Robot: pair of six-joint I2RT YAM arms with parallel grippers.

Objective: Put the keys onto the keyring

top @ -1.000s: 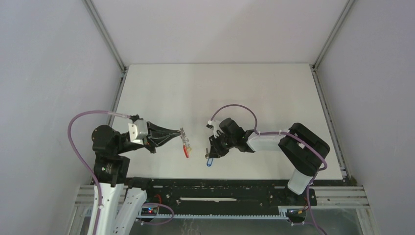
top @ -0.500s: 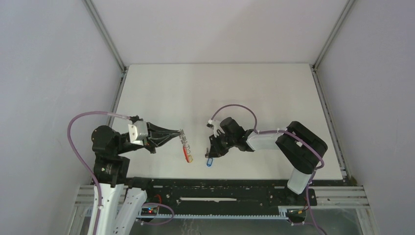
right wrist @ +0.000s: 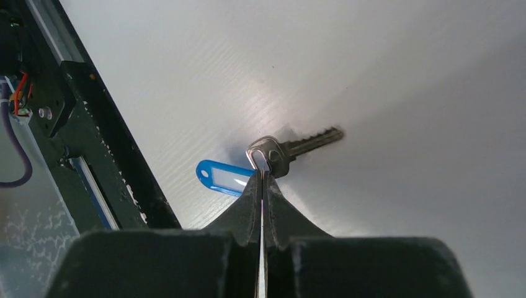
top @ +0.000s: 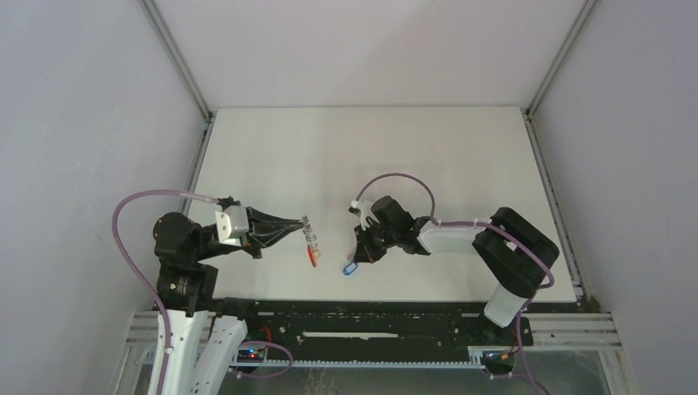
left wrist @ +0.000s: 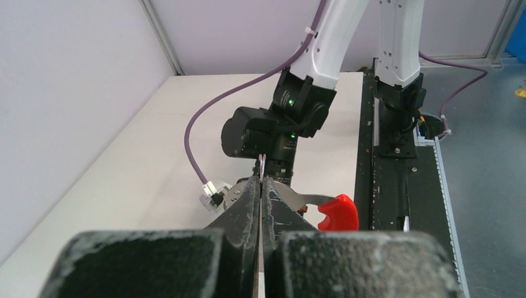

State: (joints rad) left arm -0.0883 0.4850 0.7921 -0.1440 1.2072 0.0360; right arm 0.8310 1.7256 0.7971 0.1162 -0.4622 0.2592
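My left gripper point(top: 301, 222) is shut on the keyring point(top: 311, 239), a grey metal holder with a red end point(top: 312, 260) hanging toward the near edge. In the left wrist view the grey blade point(left wrist: 308, 200) and red piece point(left wrist: 338, 212) jut out to the right of the closed left gripper point(left wrist: 261, 180). My right gripper point(right wrist: 262, 176) is shut on the small ring of a silver key point(right wrist: 280, 153). The key's blue tag point(right wrist: 223, 177) lies to the left on the table. From above, the right gripper point(top: 359, 253) points down just right of the keyring, with the blue tag point(top: 351, 268) below it.
The black rail point(top: 370, 317) of the arm bases runs along the table's near edge, close to the blue tag. White table point(top: 370, 156) stretches behind both arms, framed by metal posts and grey walls.
The right gripper has closed on the key's ring. The blue tag has swung a little to the left. The left gripper still holds the keyring in about the same place.
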